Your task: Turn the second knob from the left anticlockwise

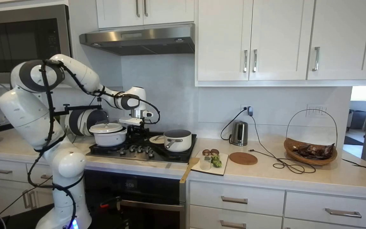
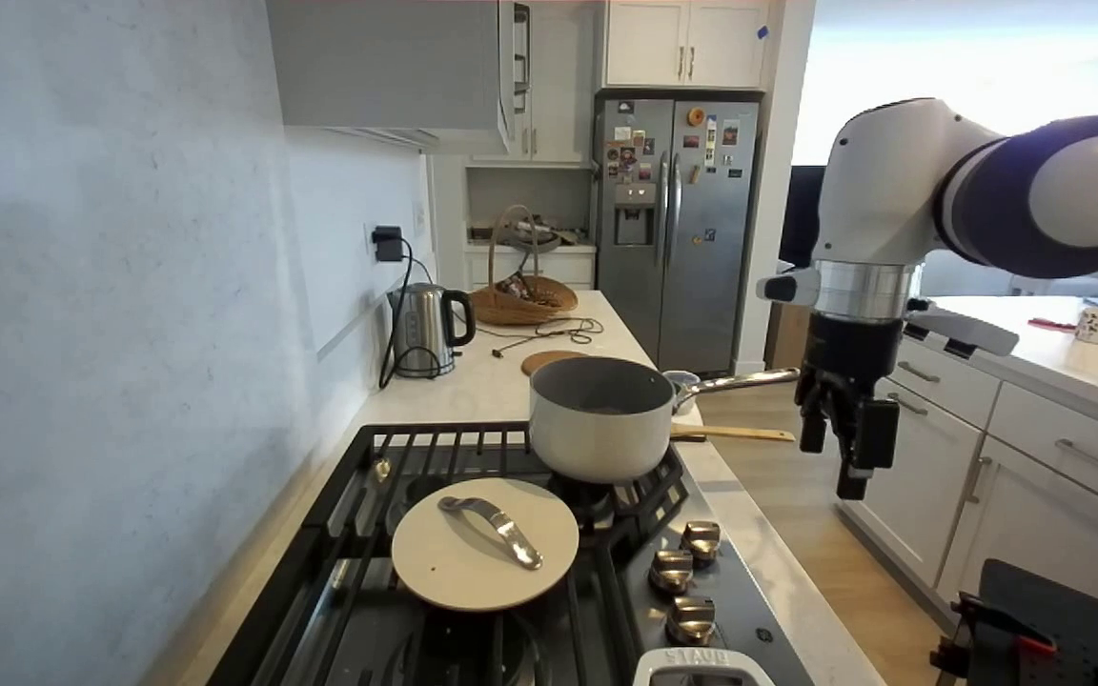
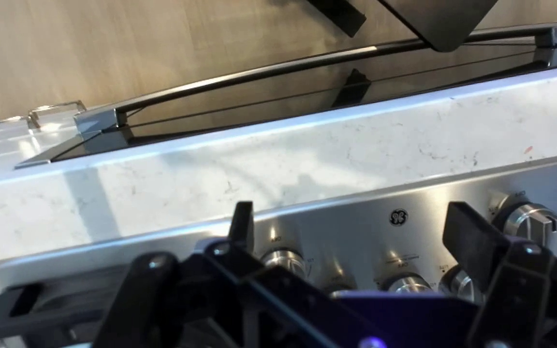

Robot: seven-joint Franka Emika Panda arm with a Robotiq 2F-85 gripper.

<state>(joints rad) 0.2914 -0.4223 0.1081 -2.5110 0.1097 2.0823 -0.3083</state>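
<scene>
A row of several silver knobs runs along the cooktop's front panel (image 3: 346, 241). In an exterior view the second knob from the left (image 1: 132, 148) is small, near the row's middle. The wrist view stands upside down, so this knob (image 3: 464, 285) is second from the right there, partly hidden by a finger. The leftmost knob (image 3: 532, 227) shows beside that finger. In an exterior view several knobs (image 2: 692, 621) show, but the second from the left cannot be made out. My gripper (image 3: 351, 207) points down with its fingers wide apart, empty, above the knobs; it shows in both exterior views (image 1: 138, 131) (image 2: 840, 448).
A white lidded pot (image 1: 108, 136) stands on the cooktop's left. A white saucepan (image 1: 180, 143) stands on the right, its handle toward the front (image 2: 740, 383). A loose lid (image 2: 484, 545) lies between them. A wooden spatula (image 1: 189, 169) overhangs the counter edge. The range hood (image 1: 138, 38) is overhead.
</scene>
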